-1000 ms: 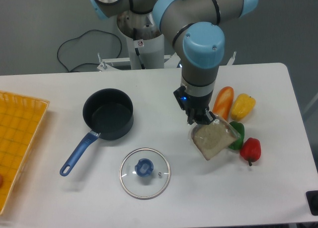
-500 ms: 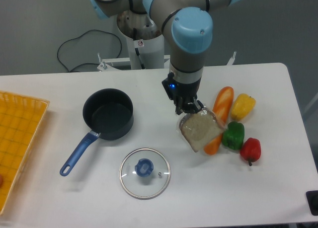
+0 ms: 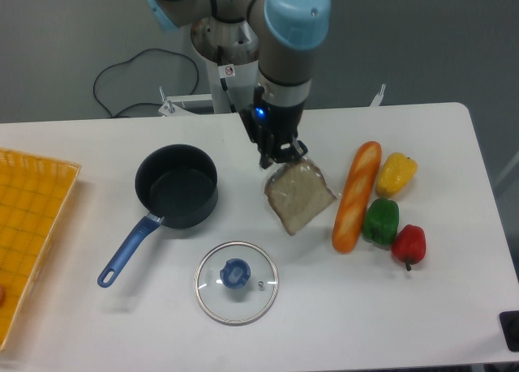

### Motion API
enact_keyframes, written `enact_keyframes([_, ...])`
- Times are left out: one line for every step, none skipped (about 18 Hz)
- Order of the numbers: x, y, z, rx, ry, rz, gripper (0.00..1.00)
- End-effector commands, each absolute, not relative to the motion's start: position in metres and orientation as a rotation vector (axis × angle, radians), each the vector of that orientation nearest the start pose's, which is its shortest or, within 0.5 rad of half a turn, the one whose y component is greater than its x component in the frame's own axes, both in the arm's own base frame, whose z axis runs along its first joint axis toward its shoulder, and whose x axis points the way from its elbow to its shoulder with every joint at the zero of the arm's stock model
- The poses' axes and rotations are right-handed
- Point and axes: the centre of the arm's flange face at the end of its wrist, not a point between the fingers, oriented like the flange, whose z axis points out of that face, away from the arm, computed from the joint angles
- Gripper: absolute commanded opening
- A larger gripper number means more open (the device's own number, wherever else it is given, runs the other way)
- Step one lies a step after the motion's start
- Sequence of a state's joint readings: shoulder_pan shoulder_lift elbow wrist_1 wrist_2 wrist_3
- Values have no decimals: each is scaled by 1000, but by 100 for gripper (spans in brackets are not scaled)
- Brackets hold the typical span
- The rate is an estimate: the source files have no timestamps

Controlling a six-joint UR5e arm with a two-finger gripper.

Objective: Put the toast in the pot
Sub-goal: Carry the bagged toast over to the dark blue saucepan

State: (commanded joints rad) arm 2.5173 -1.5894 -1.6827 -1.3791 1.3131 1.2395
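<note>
toast (image 3: 299, 196) hangs from gripper (image 3: 280, 156) above white table (image 3: 438, 307) (grey wall behind).

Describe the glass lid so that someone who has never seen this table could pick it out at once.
Start at the white table and find the dark pot with the long blue handle. The lid lies flat just in front of it, nearer the table's front edge. It is the only see-through disc there, with a blue knob in its middle.
</note>
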Motion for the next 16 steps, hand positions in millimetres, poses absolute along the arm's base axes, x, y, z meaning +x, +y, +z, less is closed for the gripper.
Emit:
enact_keyframes([-305,417,447,-2851,426,-91,0])
enact_keyframes([-298,413,450,-2848,412,-78,0])
enact_keyframes([-292,413,452,-2843,408,-64,0])
enact_keyframes([-285,413,454,-2841,404,-61,0])
enact_keyframes([-278,413,458,-2838,403,-52,0])
enact_keyframes([-273,410,460,-2839,386,-49,0])
enact_keyframes([-268,408,461,-2838,374,-47,0])
enact_keyframes([-261,409,464,-2834,373,-40,0])
enact_keyframes([-253,411,463,-2835,375,-44,0])
enact_keyframes([-248,411,464,-2832,371,-38,0])
enact_keyframes([-244,412,466,-2832,363,-36,0])
enact_keyframes([-239,412,466,-2835,351,-37,0])
enact_keyframes([-232,413,468,-2833,345,-38,0])
enact_keyframes([-227,414,467,-2834,342,-43,0])
enact_keyframes([-220,415,471,-2829,345,-38,0])
enact_keyframes([-214,415,469,-2832,341,-46,0])
